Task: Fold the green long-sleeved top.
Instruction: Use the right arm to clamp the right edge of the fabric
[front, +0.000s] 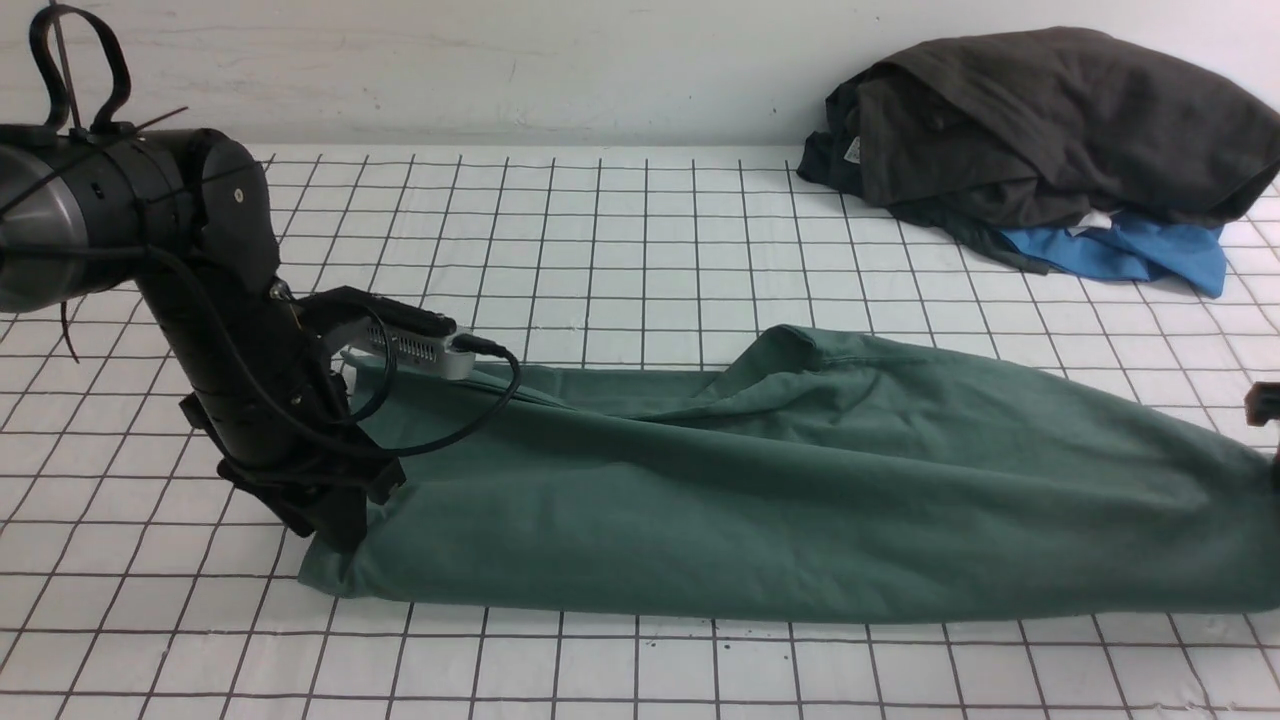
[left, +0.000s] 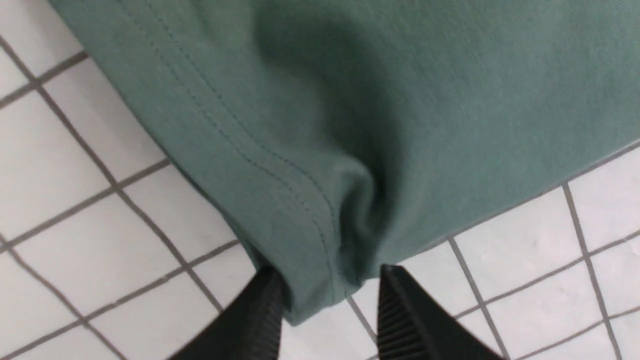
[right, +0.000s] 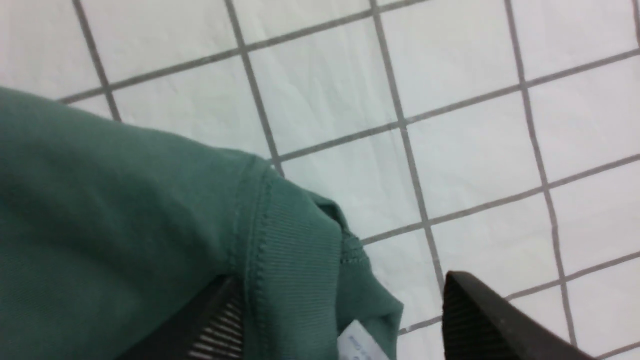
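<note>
Top: the green long-sleeved top (front: 800, 480) lies in one long band across the gridded table (front: 640, 250), running from my left arm to the right edge of the front view.
Left hand: the left gripper (left: 330, 300) is down at the near-left corner. Its jaws are parted, with the stitched hem (left: 280, 190) sitting loose between them, so I see no pinch.
Right hand: the right gripper (right: 340, 295) has its jaws spread wide. The ribbed band (right: 295, 260) and a white label (right: 357, 342) lie in the gap, ungripped.
Why there: I'd say one hand is at each end so the band stays straight and taut while it is laid flat.
Stage: I judge that one lengthwise fold is down and crosswise folds are left to do.
Watch: the soft cotton bunches at the left corner, so that wrinkle may carry through.
Clutter: the dark heap (front: 1050, 120) and the blue garment (front: 1130, 250) sit at the far right, well apart.
</note>
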